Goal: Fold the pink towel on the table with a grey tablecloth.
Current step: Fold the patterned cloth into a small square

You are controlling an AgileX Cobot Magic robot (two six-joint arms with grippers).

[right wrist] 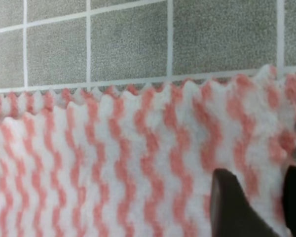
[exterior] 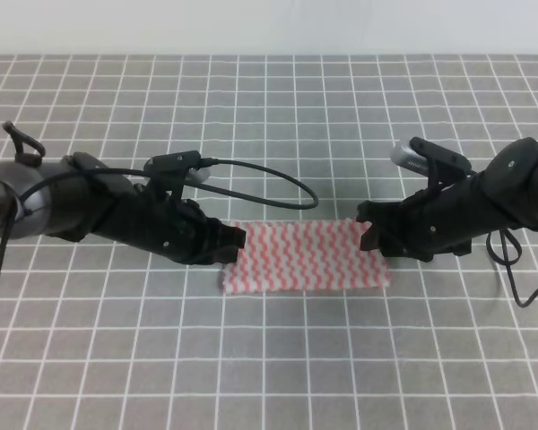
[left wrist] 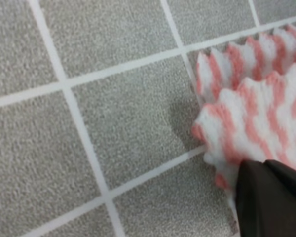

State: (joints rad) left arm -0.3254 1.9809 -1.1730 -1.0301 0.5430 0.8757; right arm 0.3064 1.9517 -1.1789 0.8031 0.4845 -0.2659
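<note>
The pink towel (exterior: 307,257) lies flat near the middle of the desk (exterior: 278,358), a wide strip folded double, its zigzag edges nearly matched along the far side. The left gripper (exterior: 234,240) sits at the towel's 9 o'clock end, low over the grey gridded cloth; in the left wrist view its dark fingers (left wrist: 271,197) press together on the upper layer's corner, with no gap showing between them. The right gripper (exterior: 371,236) sits at the 3 o'clock end. In the right wrist view its two fingers (right wrist: 232,207) stand a little apart over the towel's corner, and whether they pinch the cloth cannot be told. A black cable (exterior: 269,179) loops from the left arm toward 3 o'clock.
</note>
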